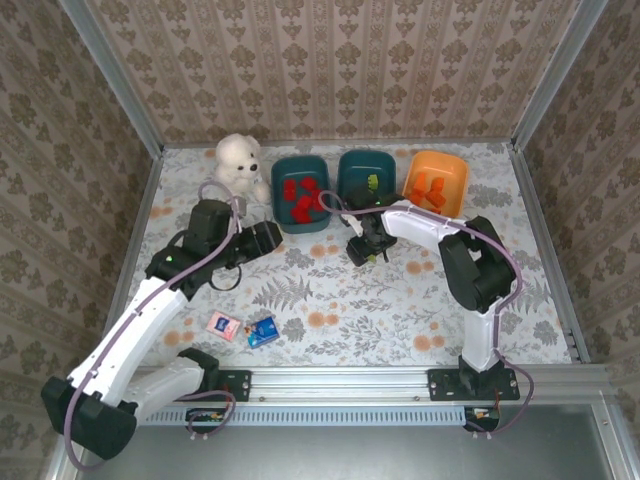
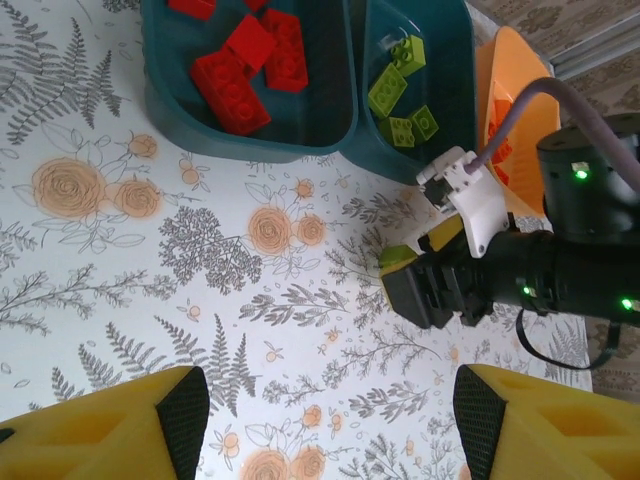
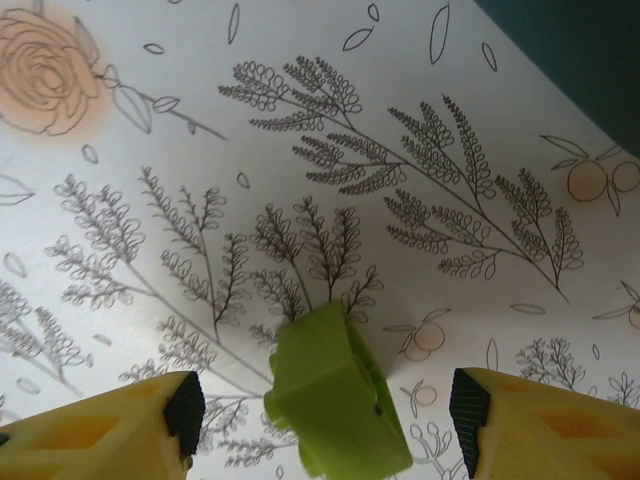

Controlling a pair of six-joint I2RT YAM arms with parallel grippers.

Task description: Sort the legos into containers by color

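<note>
The right gripper (image 1: 367, 247) stands low over the flowered tablecloth (image 3: 150, 120), just in front of the middle teal tub (image 1: 350, 175), on that tub's near side. Its jaws are part open, and a light green brick (image 3: 335, 395) lies on the cloth between the yellow fingers (image 3: 180, 415). There is a gap on each side, so neither pad touches it and nothing is gripped yet.

The step in hand looks like the pick of this brick. It sits a little skewed to the line of the fingers. A small turn of the wrist would bring the pads flat against two opposite faces, because a pinch on the corners could twist it or flick it out. Settle it midway between the pads, close slowly, and check that it rises with the fingers before carrying it off.

The carry is short. The tub already holds green bricks (image 2: 400, 90), so this brick belongs there. Lift it high enough to clear the near rim, stop over the tub's floor, and open low so that it does not bounce out.

The left gripper (image 2: 325, 425) hangs to the left of the same tub, jaws wide and holding nothing. It should stay where it is so the right arm's short path remains free.
</note>
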